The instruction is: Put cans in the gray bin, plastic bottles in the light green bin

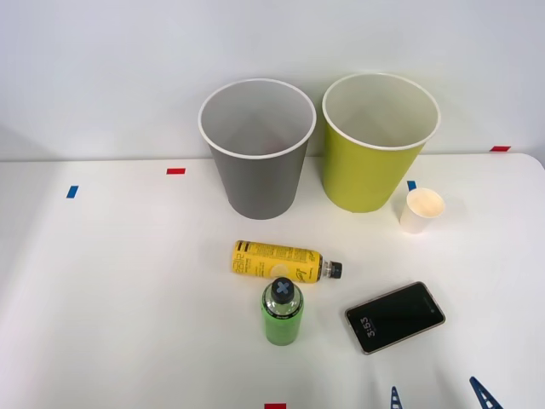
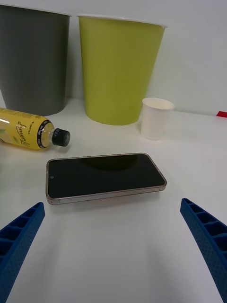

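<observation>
Wrist view: right gripper (image 2: 113,251) spread wide, holding nothing, near a phone (image 2: 105,176) beside the yellow-labelled bottle (image 2: 28,134).

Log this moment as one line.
right end effector: open, empty | yellow bottle: lying on table | green bottle: upright | gray bin, light green bin: upright | phone: nearest end effector

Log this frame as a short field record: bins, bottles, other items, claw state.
gray bin: upright, left of the light green bin
yellow-label bottle: lying on its side, cap toward the phone
green bottle: standing upright, in front of the yellow one
phone: flat, screen up
paper cup: upright by the light green bin
right claw: open, empty, facing the phone
</observation>
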You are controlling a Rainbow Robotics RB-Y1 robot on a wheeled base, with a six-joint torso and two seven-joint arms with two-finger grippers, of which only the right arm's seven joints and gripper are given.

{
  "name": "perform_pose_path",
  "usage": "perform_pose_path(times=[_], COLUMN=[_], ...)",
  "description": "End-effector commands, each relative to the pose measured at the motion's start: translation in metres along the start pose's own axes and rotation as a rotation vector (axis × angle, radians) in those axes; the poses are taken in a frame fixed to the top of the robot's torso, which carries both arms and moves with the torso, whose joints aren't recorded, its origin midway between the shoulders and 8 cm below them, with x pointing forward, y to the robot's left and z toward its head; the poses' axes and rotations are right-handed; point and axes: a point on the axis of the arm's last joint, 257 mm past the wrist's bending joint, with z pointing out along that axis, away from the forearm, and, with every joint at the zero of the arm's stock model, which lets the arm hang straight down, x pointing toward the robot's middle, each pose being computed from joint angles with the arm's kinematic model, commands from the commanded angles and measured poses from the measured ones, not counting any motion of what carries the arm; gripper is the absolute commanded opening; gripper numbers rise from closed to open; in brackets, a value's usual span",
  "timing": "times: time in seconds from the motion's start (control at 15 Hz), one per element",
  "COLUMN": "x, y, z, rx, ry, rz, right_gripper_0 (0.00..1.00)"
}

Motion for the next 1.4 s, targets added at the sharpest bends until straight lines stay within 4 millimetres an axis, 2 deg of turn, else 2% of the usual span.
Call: perform_pose_path(times=[0.07, 1.4], x=[0.0000, 0.0000], y=[0.0000, 0.0000], z=[0.0000, 0.0000], rx=[0.000, 0.000], ry=[0.000, 0.000], rz=[0.000, 0.000], right_gripper_0=[1.00, 1.00])
